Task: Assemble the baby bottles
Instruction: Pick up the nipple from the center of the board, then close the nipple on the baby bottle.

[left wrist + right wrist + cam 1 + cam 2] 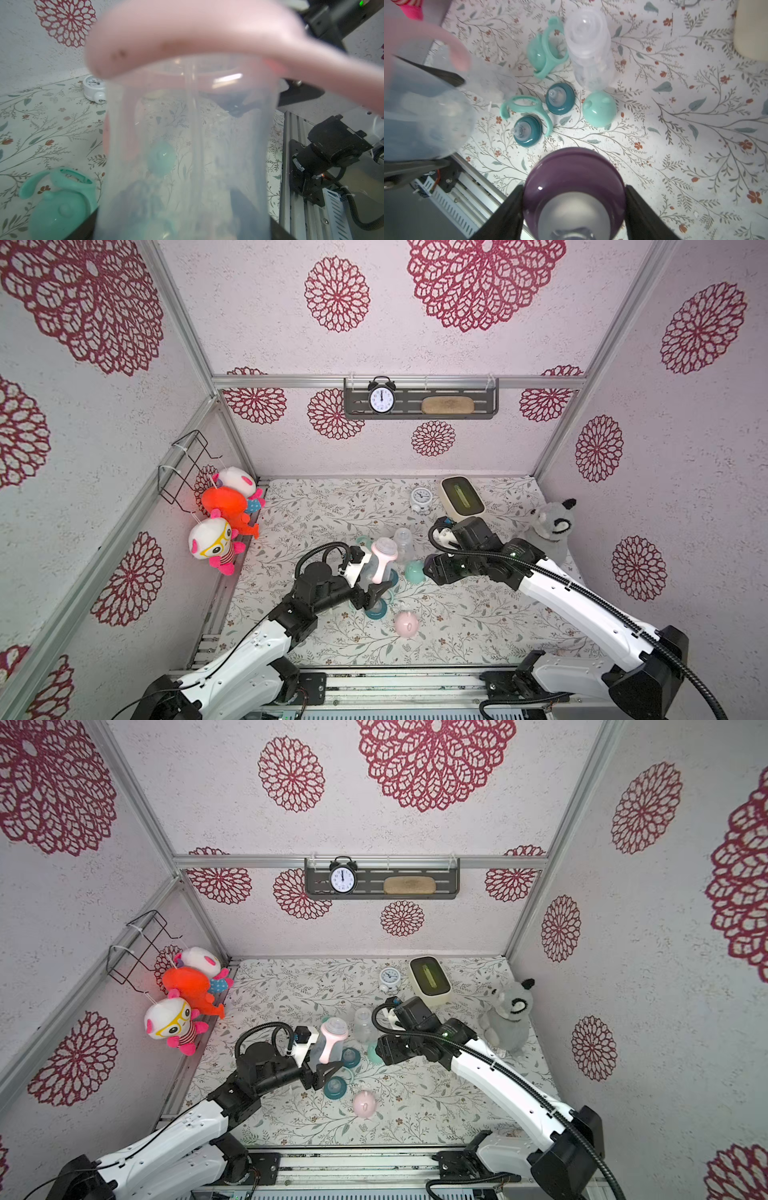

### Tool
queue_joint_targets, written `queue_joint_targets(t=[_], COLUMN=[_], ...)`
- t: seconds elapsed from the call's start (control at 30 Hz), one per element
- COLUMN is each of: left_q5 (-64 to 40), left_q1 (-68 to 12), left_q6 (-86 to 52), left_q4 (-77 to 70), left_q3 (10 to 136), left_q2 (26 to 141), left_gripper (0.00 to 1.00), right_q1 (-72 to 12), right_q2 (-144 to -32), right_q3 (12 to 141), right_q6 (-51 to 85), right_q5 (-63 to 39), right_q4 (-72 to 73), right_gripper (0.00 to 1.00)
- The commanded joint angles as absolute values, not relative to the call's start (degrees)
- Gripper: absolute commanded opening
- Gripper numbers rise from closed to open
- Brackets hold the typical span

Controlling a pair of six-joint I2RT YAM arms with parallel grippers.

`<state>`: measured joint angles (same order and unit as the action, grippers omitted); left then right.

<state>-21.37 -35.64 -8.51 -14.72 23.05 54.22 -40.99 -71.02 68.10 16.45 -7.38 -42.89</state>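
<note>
The purple plastic nipple collar (571, 166) sits between the right gripper's (573, 188) jaws. Just ahead lies the mint dome cap (599, 109), with two teal nipple collars (560, 98) to its left.

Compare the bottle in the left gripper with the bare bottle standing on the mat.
The gripped bottle wears a pink handle ring; the bare bottle has none. The gripped bottle is clamped in the left gripper and leans; the bare bottle stands upright, untouched, on the mat. Both are clear and uncapped.
</note>
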Motion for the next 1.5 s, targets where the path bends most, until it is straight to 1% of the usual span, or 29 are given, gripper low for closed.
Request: queue_joint_targets(t=[0.0, 0.33, 0.7, 1.03, 1.27, 1.47], left_q5=[-20.2, -17.86, -13.4, -6.54, -2.87, 0.72], left_q1=[-36.93, -40.99, -45.72, -49.56, -50.87, -51.84], left_q6=[-6.28, -4.71, -1.03, 3.71, 5.49, 6.93], left_q4=[-17.48, -19.93, -19.65, -17.49, -19.36, -21.4], left_q3=[25.42, 26.68, 27.95, 28.76, 26.96, 25.34], left_q2=[55.91, 60.04, 60.58, 61.11, 60.62, 60.38], left_gripper=[0.0, 0.0, 0.0, 0.0, 0.0, 0.0], right_q1=[-39.61, -38.93, -38.94, -38.91, -39.0, -39.36], right_q2=[-71.22, -74.06, -78.0, -80.92, -82.17, -82.21], right_q3=[73.28, 83.91, 87.65, 90.35, 90.29, 88.94], right_q6=[12.87, 9.7, 8.55, 7.25, 7.34, 7.73], right_q5=[-12.68, -21.83, -30.87, -32.88, -32.21, -33.62], right_q4=[-45.03, -49.05, -52.38, -57.2, -59.7, -61.25], right_gripper=[0.5, 0.5, 0.49, 0.49, 0.49, 0.49])
